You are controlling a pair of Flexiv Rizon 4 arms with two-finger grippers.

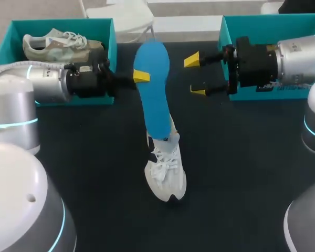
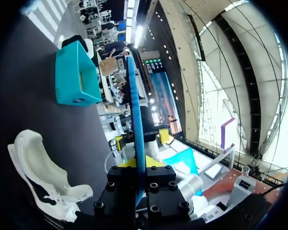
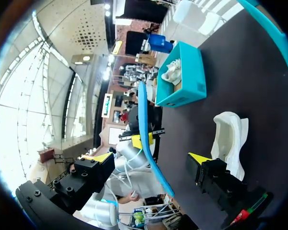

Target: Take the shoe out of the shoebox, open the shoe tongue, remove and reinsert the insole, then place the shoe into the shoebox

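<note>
Head view: the left gripper [image 1: 142, 76] is clamped on the raised blue insole [image 1: 153, 92]. The white sneaker [image 1: 166, 170] sits mid-table. The right gripper [image 1: 195, 76] is spread wide.
Left wrist view: the insole is pinched edge-on.
Right wrist view: the fingers are apart, with the insole ahead, untouched.

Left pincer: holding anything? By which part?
The left pincer is shut on the blue insole, pinching its side edge toward the end away from the white shoe. The right pincer is open, empty.
</note>
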